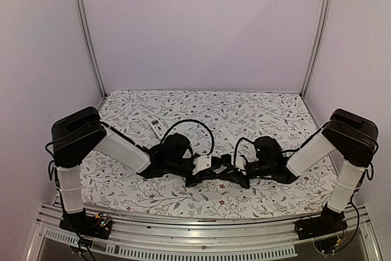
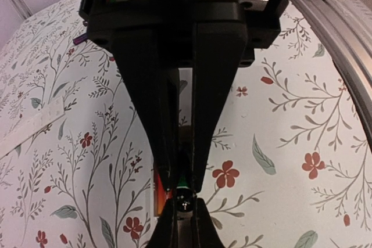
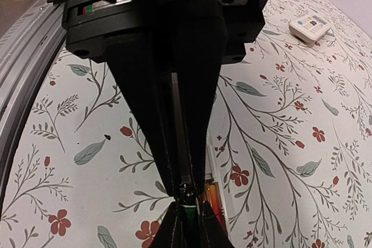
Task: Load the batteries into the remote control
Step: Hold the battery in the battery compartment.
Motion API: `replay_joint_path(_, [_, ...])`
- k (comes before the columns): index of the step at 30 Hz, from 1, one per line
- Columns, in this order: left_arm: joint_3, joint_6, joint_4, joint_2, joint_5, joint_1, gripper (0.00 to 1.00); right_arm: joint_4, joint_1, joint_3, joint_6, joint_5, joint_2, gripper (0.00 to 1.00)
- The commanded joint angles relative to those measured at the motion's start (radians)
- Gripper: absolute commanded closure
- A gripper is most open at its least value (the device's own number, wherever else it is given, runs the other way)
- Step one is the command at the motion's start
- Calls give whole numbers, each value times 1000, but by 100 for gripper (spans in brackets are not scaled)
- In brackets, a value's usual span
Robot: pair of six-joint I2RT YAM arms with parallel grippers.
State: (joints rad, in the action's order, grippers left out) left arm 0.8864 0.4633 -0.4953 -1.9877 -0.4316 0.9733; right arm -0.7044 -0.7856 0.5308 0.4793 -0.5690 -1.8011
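Battery (image 3: 186, 193), long axis running left-right

Left wrist view: the battery (image 2: 185, 201) shows only a dark end + a green sliver. The rest is hidden btwn the fingers of the right gripper. An orange item (image 2: 158, 193) beside it is half covered by a finger, ID unclear. A white strip (image 2: 29, 127) is cut off at the left edge.

Right wrist view: the left gripper hides most of the battery, and whether its pads touch it can't be told. The remote's (image 3: 311, 27) buttons are too blurred to read.

Top view: both grippers merge into one dark clump. A white object (image 1: 203, 164) there is partly covered, ID unclear.
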Motion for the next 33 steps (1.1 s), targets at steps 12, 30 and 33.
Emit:
replay_joint_path(12, [-9, -23, 79, -14, 31, 8, 84, 48, -6, -7, 22, 9, -7, 92])
replay_joint_path(30, [-26, -100, 23, 52, -26, -30, 73, 80, -7, -3, 29, 44, -12, 93])
replay_joint_path(33, [-31, -111, 16, 61, -38, -31, 71, 83, -6, -2, 30, 47, -14, 93])
